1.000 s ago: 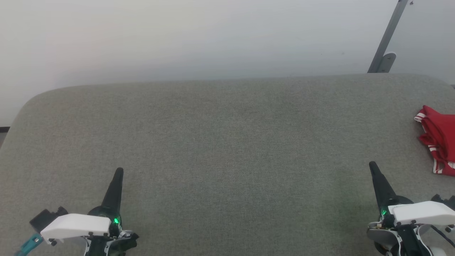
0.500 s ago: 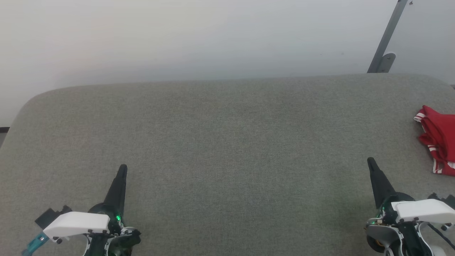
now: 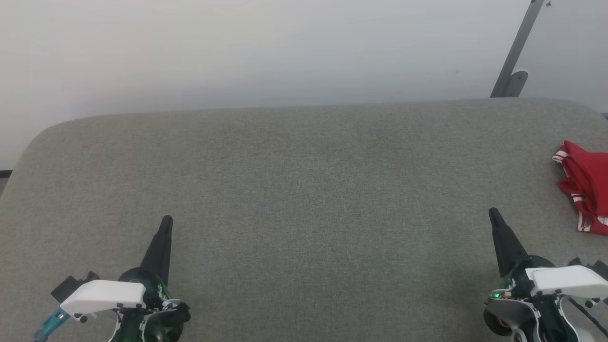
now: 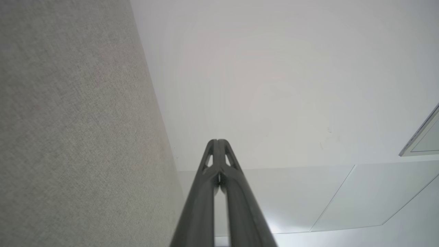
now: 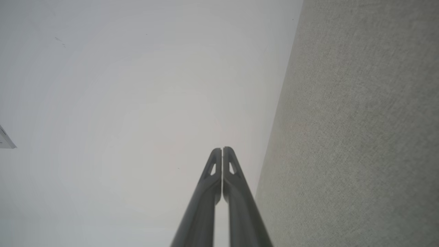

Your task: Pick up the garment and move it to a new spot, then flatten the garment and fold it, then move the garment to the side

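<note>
While both arms sit low at the near edge of the tabletop, the garment lies bunched at the far right, partly cut off in the head view. It's well apart from the left end effector and nearer the right end effector, not touching either. Both have fingers pressed together, holding nothing. The step is ambiguous: this fits a shirt waiting for pickup, or one already set aside. I can't judge the fold from what shows — the next move hinges on that.
</note>
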Robot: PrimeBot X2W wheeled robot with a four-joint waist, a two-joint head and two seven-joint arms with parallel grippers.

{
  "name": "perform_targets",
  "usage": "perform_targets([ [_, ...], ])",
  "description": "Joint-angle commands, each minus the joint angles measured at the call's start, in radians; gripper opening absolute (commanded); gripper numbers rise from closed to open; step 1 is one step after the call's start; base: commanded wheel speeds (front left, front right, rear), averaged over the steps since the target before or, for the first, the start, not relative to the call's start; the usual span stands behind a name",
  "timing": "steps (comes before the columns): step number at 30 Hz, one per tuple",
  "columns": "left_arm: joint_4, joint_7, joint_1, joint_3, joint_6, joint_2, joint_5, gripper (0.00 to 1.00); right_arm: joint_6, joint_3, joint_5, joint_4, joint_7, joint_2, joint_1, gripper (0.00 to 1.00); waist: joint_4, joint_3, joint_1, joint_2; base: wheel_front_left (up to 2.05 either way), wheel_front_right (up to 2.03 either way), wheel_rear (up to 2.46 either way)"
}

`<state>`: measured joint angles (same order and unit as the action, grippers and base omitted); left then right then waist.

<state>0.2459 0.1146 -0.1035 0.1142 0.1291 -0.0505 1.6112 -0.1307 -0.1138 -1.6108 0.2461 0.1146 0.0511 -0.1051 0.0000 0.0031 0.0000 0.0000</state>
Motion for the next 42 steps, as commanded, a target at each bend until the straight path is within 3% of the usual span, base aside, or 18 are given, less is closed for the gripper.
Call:
perform_targets([
  [1, 0.0, 0.003, -0.011, 0.0, 0.003, 0.003, 0.003, 0.0, 0.0, -0.002, -0.004, -0.004, 0.003, -0.004, -0.006, 0.0, 0.0, 0.0, 0.0, 0.0, 0.0, 0.0, 0.0],
  [42, -0.001, 0.003, -0.011, 0.0, 0.003, 0.003, 0.003, 0.0, 0.0, -0.001, -0.004, -0.003, 0.003, -0.004, -0.006, 0.0, 0.0, 0.0, 0.0, 0.0, 0.0, 0.0, 0.0],
])
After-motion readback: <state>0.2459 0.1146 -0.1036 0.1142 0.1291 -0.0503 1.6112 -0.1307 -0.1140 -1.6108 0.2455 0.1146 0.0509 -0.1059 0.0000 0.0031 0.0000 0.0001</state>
